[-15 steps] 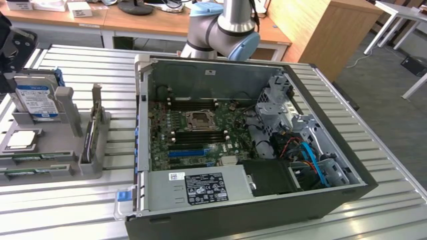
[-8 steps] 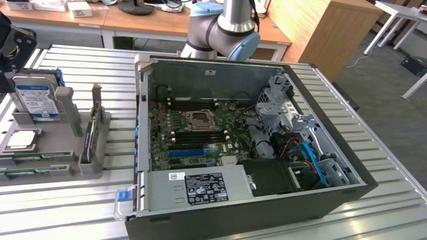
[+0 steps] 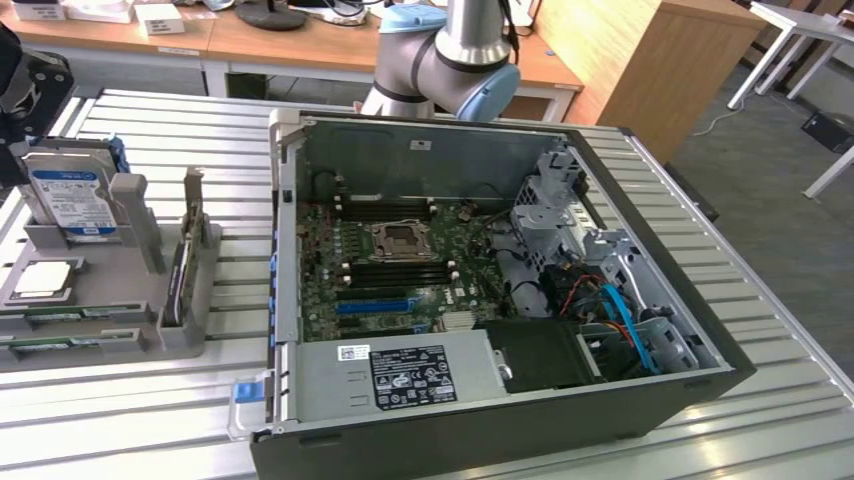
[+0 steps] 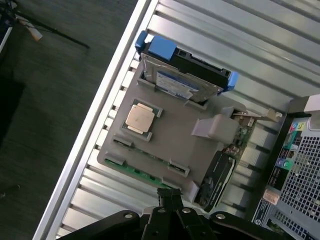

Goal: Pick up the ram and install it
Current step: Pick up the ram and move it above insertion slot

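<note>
Gripper (image 4: 171, 192): fingers pressed together with nothing between them; seen in the wrist view over the edge of the holder, close to one end of the ram.
Ram (image 3: 67, 343) (image 4: 142, 174): thin green stick lying flat in a clipped slot along the holder's outer edge; not gripped.
Holder (image 3: 174, 340) (image 4: 175, 142): grey tray on the table, at the exterior view's left, just beside the computer case.
Hard drive (image 3: 67, 200) (image 4: 175, 82): silver with a blue label, standing tilted in the holder's far end, blue rails on its sides.
Processor (image 3: 47, 278) (image 4: 140, 117): square metal-topped chip seated flat in the holder, between the hard drive and the ram.
Card (image 3: 187, 250) (image 4: 217, 175): standing upright on edge in the holder, on the side nearest the case.
Computer case (image 3: 534, 410): lying on its side, open on top, with the motherboard (image 3: 387, 280) exposed inside.
Arm (image 3: 447, 60): grey and blue joint rising behind the case.
Table (image 3: 761, 420): ribbed metal slats.
</note>
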Controlling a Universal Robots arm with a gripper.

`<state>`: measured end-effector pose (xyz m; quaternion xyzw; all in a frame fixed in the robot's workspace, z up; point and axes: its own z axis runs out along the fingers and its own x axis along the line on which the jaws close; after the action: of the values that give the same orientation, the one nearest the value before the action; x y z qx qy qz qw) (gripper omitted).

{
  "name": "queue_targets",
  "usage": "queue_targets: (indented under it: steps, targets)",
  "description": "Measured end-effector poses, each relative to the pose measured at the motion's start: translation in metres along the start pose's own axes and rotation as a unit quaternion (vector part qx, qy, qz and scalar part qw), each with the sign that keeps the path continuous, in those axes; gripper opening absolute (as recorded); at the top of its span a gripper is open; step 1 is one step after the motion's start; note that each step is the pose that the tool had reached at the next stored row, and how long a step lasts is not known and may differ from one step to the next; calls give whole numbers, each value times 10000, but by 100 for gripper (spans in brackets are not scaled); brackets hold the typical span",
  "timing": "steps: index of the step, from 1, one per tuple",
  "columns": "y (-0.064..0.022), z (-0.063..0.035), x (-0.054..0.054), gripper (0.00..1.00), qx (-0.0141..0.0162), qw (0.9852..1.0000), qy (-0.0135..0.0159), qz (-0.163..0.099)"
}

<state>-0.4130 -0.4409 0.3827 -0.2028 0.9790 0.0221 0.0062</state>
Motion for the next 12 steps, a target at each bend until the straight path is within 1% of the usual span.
queue_targets:
  steps: [3,6,9,12]
  targets:
    - [0,0,0,11,-5,9996,12,-278]
    - [0,1,0,11,-10,9985,23,-545]
    - [0,1,0,11,-15,9967,34,-813]
    - [0,1,0,11,-21,9941,45,-1081]
